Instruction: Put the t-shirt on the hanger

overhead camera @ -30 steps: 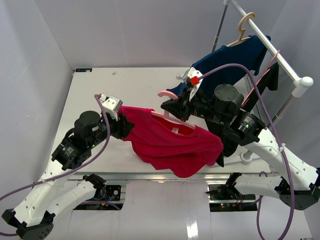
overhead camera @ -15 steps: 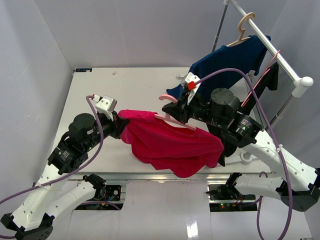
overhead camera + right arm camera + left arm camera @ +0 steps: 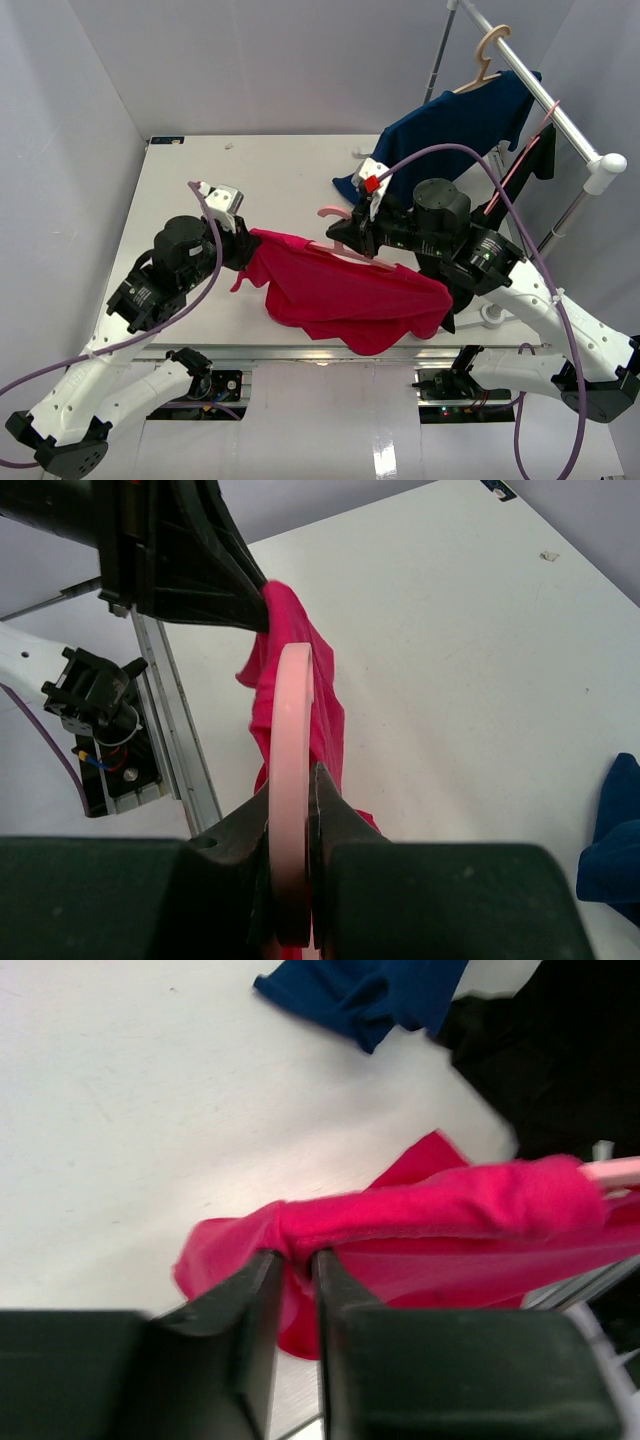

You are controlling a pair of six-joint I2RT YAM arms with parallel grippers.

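One flat white table (image 3: 190,180) fills the scene, and one metal garment rail with a white end cap (image 3: 545,100) slants over its far right corner. Two arms work above the table.

There are three garments. The crimson-red cloth t-shirt (image 3: 340,295) is stretched between the two grippers over the near middle of the table, with its lower folds sagging toward the front edge. The navy blue shirt (image 3: 460,125) hangs from the rail, its hem reaching the table. The black garment (image 3: 543,165) hangs beside it.

There are three hangers. The beige hanger (image 3: 487,55) on the rail carries the navy shirt, and a pink one there carries the black garment. The thin pale-pink plastic hanger (image 3: 290,740) runs into the t-shirt's top, its hook sticking out toward the far side.

The left arm rises from the near left, bends at the elbow and reaches right. The left gripper (image 3: 295,1260) is pinched on a rolled edge of the t-shirt.

The right arm comes from the near right and reaches left above the shirt. The right gripper (image 3: 292,810) is clamped on the pink hanger, which stands edge-on between its fingers.
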